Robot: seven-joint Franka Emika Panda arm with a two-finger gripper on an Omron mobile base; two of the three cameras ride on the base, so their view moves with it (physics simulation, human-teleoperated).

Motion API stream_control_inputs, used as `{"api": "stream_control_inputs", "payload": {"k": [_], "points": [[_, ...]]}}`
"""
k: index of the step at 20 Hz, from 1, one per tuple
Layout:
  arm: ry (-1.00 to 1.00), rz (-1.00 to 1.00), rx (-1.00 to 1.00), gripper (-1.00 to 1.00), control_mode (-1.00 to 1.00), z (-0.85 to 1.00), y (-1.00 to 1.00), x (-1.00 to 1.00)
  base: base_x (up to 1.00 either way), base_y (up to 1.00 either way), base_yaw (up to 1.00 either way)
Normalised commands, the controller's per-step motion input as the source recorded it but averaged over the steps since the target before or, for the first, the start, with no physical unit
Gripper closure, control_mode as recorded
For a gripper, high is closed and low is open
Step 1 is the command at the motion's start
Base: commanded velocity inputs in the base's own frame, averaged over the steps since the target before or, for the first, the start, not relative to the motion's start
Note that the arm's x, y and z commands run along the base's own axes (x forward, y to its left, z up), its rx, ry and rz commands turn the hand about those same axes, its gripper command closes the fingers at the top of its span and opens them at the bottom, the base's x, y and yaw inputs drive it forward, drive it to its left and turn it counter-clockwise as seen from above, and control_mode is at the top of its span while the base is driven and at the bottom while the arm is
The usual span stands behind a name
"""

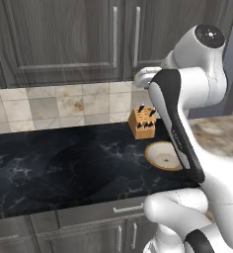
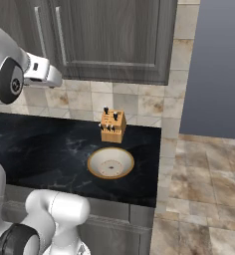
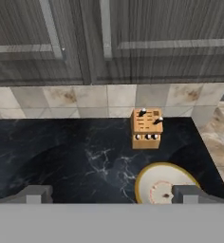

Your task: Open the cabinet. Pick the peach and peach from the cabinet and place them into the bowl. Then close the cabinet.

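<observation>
The cabinet hangs on the wall with both doors shut, its two long silver handles running side by side down the middle seam; in the hand view the doors span the top, from 10 to 2 o'clock. Whatever is inside is hidden behind the closed doors. Below it runs a band of beige tiles, and under that the black marble counter. The bowl sits on the counter near its front edge, tan rim and pale inside, with nothing in it. A knife block stands just behind the bowl, at its 12 o'clock in the right base view, close to it but apart. In the left base view the bowl lies at 4 o'clock of the block and is partly covered by the arm's forearm. In the hand view the bowl lies at 5 o'clock, under the block. The gripper stands with its jaws spread wide, one fingertip at 7 o'clock and the other at 5 o'clock over the bowl's rim, with nothing between them. It hangs above the counter, facing the wall.
</observation>
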Motion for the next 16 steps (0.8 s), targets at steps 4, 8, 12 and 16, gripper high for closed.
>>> {"api": "stream_control_inputs", "payload": {"k": [4,8,12,16], "points": [[-0.04,0.00,-0.06,-1.00,-1.00,0.45,0.00,0.00,0.00,0.00,0.00],[-0.09,0.00,-0.06,-1.00,-1.00,0.26,0.00,0.09,0.00,0.00,0.00],[-0.18,0.00,-0.11,-1.00,-1.00,0.02,0.00,0.24,0.00,0.00,0.00],[-0.25,0.00,-0.16,-1.00,-1.00,0.00,0.00,0.30,0.00,0.00,0.00]]}}
